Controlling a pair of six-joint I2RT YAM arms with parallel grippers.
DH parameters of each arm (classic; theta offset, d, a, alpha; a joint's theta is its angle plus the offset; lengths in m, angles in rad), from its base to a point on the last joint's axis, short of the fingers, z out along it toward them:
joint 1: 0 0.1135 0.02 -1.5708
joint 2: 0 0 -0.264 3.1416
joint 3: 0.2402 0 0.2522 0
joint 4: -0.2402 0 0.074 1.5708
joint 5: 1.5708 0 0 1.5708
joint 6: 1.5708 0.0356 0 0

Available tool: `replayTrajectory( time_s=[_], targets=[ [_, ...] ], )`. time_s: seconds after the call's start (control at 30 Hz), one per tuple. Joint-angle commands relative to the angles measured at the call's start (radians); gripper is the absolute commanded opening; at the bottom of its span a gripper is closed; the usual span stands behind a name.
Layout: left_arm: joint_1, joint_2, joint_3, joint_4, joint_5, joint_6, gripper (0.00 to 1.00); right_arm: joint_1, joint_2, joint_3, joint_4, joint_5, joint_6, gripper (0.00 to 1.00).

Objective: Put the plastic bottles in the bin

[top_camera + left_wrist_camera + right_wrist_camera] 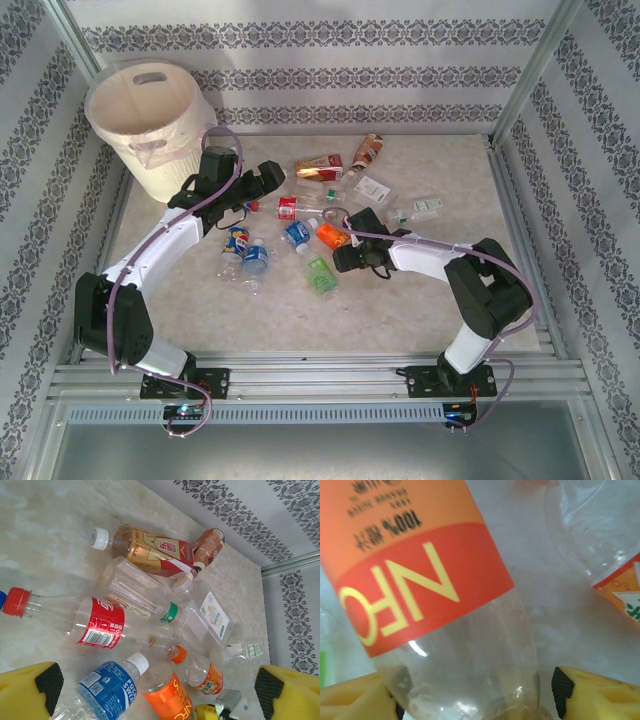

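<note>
The orange bottle [420,580] could squirt out, because it was round and slippery and the right fingers [592,695] sat 1 each side of its clear end, not yet squeezing. That arm [430,255] stretched low over the middle of the table [430,320]. The left fingers [25,695] hung wide open above other bottles [100,625]. The bin [110,115] stood in the far left corner.

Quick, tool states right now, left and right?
Left tool: open, holding nothing.
Right tool: open around the orange-labelled bottle, not yet clamped.
</note>
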Motion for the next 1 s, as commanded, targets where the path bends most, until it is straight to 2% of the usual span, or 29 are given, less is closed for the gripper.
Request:
replayTrajectory(
  time_s=[0.0, 0.2, 0.33, 0.6, 0.87, 0.97],
  targets=[
    [-0.008, 0.0, 0.031, -0.038, -0.007, 0.024, 1.0, 0.008, 0.032, 0.026, -0.012, 0.034, -0.029, 0.76],
    [-0.009, 0.011, 0.029, -0.031, 0.018, 0.028, 1.0, 0.008, -0.023, -0.013, 0.067, 0.055, -0.03, 0.59],
    [-0.009, 0.017, 0.017, -0.005, 0.057, 0.033, 1.0, 0.008, -0.104, -0.047, 0.117, 0.021, -0.059, 0.5],
    [-0.01, 0.03, -0.038, 0.168, 0.298, 0.055, 1.0, 0.011, -0.25, -0.084, 0.231, -0.037, -0.001, 0.39],
    [-0.017, 0.081, -0.127, 0.483, 0.474, -0.103, 1.0, 0.011, -0.322, -0.12, 0.395, -0.158, 0.068, 0.38],
    [-0.029, 0.118, -0.155, 0.606, 0.503, -0.18, 1.0, 0.015, -0.326, -0.138, 0.476, -0.204, 0.113, 0.38]
  ],
)
